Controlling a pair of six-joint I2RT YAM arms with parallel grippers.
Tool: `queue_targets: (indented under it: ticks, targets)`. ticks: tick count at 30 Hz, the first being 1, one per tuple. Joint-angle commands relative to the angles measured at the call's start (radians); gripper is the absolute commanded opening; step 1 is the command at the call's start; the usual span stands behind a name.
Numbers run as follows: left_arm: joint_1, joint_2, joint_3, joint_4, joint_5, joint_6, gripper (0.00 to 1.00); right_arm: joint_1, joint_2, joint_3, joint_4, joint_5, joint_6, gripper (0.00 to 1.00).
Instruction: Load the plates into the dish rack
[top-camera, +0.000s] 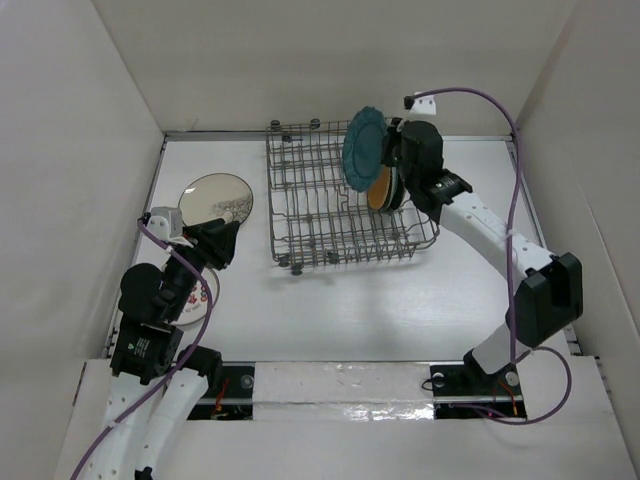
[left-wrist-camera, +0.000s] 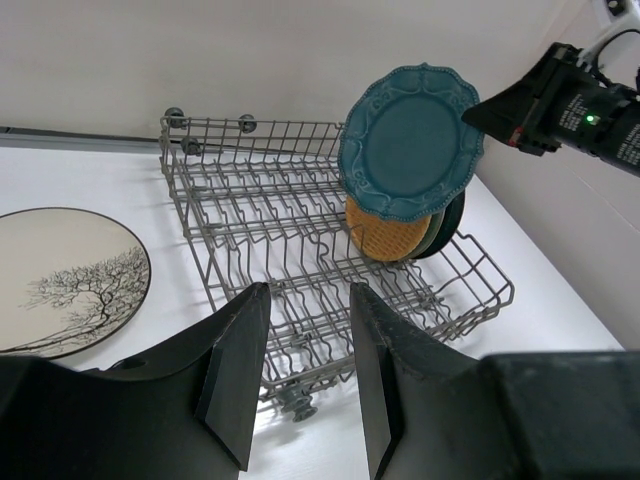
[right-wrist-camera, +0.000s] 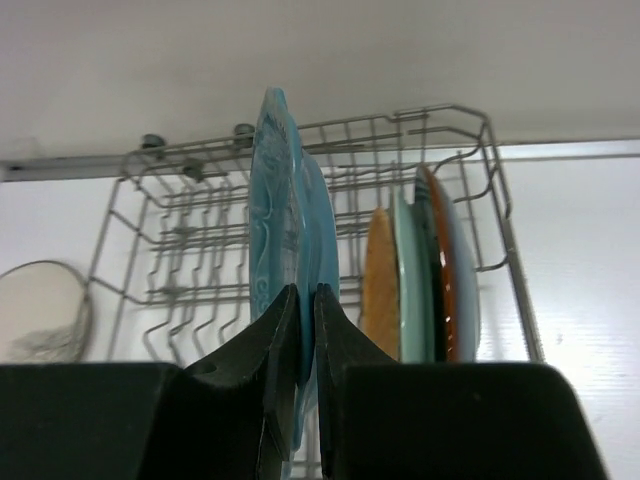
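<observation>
Nearest the arm bases on the left, the white plate with red characters (top-camera: 204, 298) lies flat on the table (top-camera: 380, 310), half hidden under the left arm. The left gripper (left-wrist-camera: 308, 295) is just past it with its fingers partly open and nothing between them, hanging over the table and pointing toward the rack. The cream plate with the tree drawing (left-wrist-camera: 60, 280) lies flat right beside it, further back on the left.

Mid-table is the dish rack (top-camera: 320, 205). At its right end at least four plates stand on edge between the tines: the orange woven-look plate (left-wrist-camera: 385, 240), the pale mint plate (right-wrist-camera: 405, 280), a dark plate (left-wrist-camera: 452, 222) and at least one more behind them.

Furthest back, the right gripper (right-wrist-camera: 305, 290) is pinched tight on the rim of the scalloped teal plate (left-wrist-camera: 410, 140), held upright above the rack just left of the orange one. Can't tell if it's touching any tines.
</observation>
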Motion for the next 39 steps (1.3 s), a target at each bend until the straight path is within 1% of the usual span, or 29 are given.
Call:
queue_targets:
  ticks: [1,6,7,11,13,18,25,32,34,35,36,38,39]
  targets:
    - [0.005,-0.006,0.012,0.04,0.015,0.006,0.35,0.023,0.009,0.139,0.126,0.163,-0.147,0.0]
    - [0.005,0.004,0.012,0.039,0.016,0.006,0.35,0.06,0.11,0.176,0.14,0.283,-0.25,0.0]
    - [0.005,0.005,0.012,0.039,0.016,0.008,0.35,0.069,0.121,0.179,0.146,0.315,-0.293,0.0]
    - [0.005,0.01,0.012,0.039,0.015,0.008,0.35,0.078,0.17,0.187,0.162,0.366,-0.33,0.0]
    - [0.005,0.013,0.012,0.039,0.015,0.008,0.35,0.088,0.188,0.182,0.166,0.367,-0.336,0.0]
    - [0.005,0.014,0.012,0.039,0.012,0.008,0.35,0.098,0.222,0.167,0.168,0.367,-0.33,0.0]
    - [0.005,0.023,0.012,0.039,0.006,0.008,0.35,0.118,0.276,0.125,0.165,0.346,-0.277,0.0]
    - [0.005,0.036,0.013,0.033,-0.01,0.008,0.35,0.127,0.268,0.062,0.168,0.351,-0.204,0.0]
    - [0.005,0.042,0.015,0.031,-0.017,0.008,0.35,0.127,0.253,0.053,0.16,0.364,-0.186,0.18]
    - [0.005,0.043,0.013,0.031,-0.022,0.008,0.35,0.127,0.245,0.052,0.157,0.364,-0.18,0.29]
    - [0.005,0.051,0.015,0.031,-0.033,0.008,0.35,0.127,0.234,0.05,0.151,0.363,-0.174,0.52]
    - [0.005,0.06,0.018,0.026,-0.042,0.006,0.35,0.127,0.198,0.05,0.126,0.34,-0.146,0.64]
    - [0.005,0.071,0.016,0.026,-0.048,0.003,0.35,0.127,0.182,0.047,0.12,0.328,-0.137,0.72]
